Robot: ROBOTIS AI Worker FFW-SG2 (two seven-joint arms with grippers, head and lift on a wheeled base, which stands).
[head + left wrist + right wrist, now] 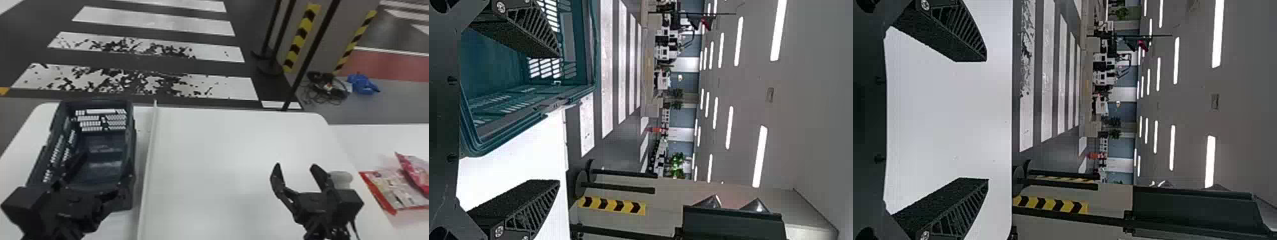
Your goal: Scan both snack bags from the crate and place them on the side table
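Left gripper over the near end of the crate, jaws wide apart, nothing held; right gripper above the white table, jaws wide, nothing between. Both snack bags on the side table, overlapping.

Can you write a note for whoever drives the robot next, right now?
Left gripper: open, empty, at the near end of the dark blue-green plastic crate.
Right gripper: open, empty, over the white main table.
Bags: red-and-white flat snack bag and pink snack bag, partly overlapping, on the white side table.
Done: both bags placed.
Left: can't tell if they were scanned; if so, probably nothing.
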